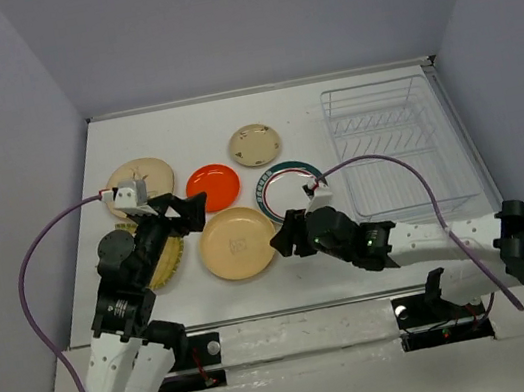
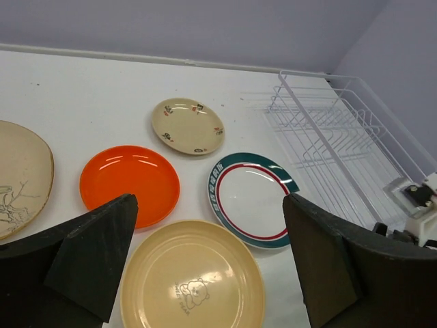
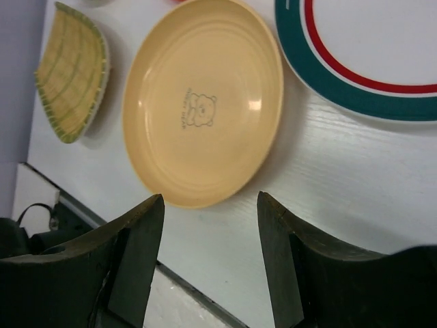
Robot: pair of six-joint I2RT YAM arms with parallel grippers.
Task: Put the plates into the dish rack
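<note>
The right gripper [image 1: 283, 238] hangs spread and empty just off the 3 o'clock rim of the large tan plate [image 1: 237, 244], so it's nearest. The left gripper [image 1: 186, 209], spread too, hovers by 11, and the dish rack [image 1: 375, 86] sits at 2.

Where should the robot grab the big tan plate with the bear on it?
Probably by the raised rim of the tan plate, on the edge facing the right gripper, coming low from that side. It lies flat, so only the rim gives something to pinch.
</note>
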